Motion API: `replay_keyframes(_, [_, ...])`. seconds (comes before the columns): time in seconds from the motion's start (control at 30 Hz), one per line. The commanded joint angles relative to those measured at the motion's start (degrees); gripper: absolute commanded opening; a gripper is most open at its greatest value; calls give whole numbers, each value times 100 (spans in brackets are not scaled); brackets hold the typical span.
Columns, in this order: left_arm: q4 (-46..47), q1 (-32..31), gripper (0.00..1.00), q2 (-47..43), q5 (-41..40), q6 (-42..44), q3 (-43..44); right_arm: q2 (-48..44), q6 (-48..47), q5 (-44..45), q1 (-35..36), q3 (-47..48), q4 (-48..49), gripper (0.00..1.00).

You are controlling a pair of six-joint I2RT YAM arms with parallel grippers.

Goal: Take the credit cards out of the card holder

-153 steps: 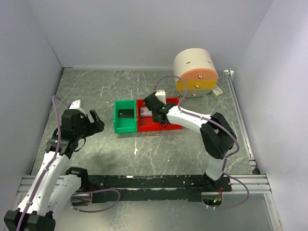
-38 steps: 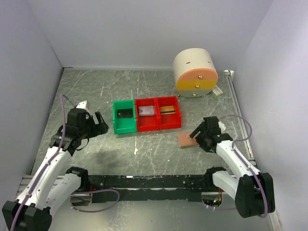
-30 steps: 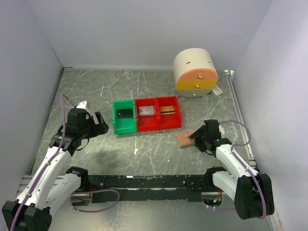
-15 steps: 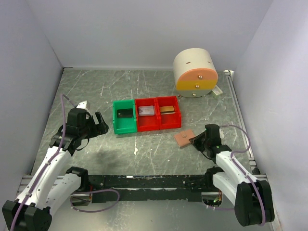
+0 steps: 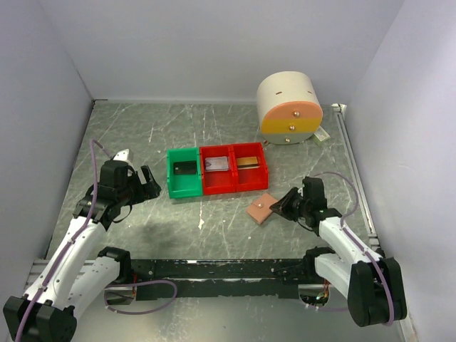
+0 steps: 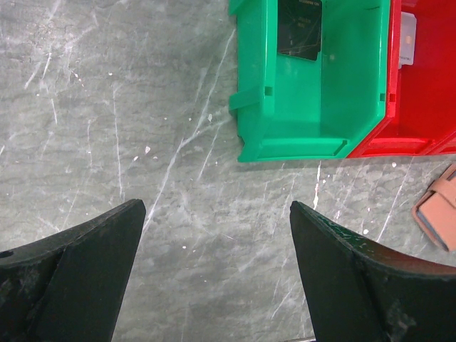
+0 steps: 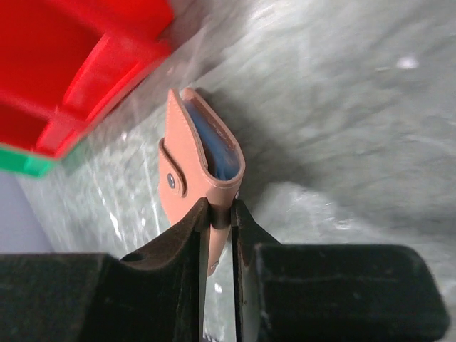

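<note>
Since half a second earlier, the card holder [image 5: 259,209] had shifted toward the desk's left edge, nearer the bins, and the right gripper [image 5: 280,204] had gone with it; the left arm had not moved.

Plain pale lilac walls [image 5: 214,43] closed the space on the far, left and right sides. The desk [image 5: 142,135] was a grey, marble-patterned surface streaked with white scratches, with a metal rail [image 5: 214,271] along its near edge. A big cream cylinder [image 5: 288,107] with an orange band on its face stood in the far right corner.

Near the desk's middle, three bins sat touching in a row: a green bin [image 5: 184,191] on the left, then a red bin [image 5: 219,187] and a second red bin [image 5: 253,184]. The left gripper [image 5: 139,171] hovered near the left edge, just left of the green bin, its fingers wide apart over bare surface.

The card holder lay just nearward of the second red bin, right of centre. The right gripper's fingers were pinched together on one tan edge of it, the pale blue lining showing at the fold. Whether it touched the surface could not be told.

A dark card [image 5: 184,168] lay in the green bin, a silver-grey card [image 5: 217,163] in the first red one, and a gold-brown card [image 5: 248,162] in the second.
</note>
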Motion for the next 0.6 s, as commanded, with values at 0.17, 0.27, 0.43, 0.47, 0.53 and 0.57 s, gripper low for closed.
replay_keyframes(0.17, [-4, -45, 95, 58, 43, -5, 242, 161, -1157, -1828, 754, 409, 169, 9])
replay_keyframes(0.27, [-2, -50, 95, 90, 77, -2, 234, 485, -1135, -1843, 1404, 500, 537, 9])
replay_keyframes(0.43, [46, -67, 95, 144, 256, 38, 217, 1238, -1080, -1893, 2260, 631, 1198, 10])
replay_keyframes(0.47, [50, -74, 95, 169, 274, 46, 217, 1404, -1075, -1821, 2396, 691, 1256, 10])
replay_keyframes(0.53, [49, -84, 95, 211, 309, 60, 225, 1713, -1016, -1686, 2627, 795, 1407, 11])
replay_keyframes(0.57, [59, -93, 95, 232, 329, 64, 226, 1894, -998, -1604, 2718, 848, 1437, 12])
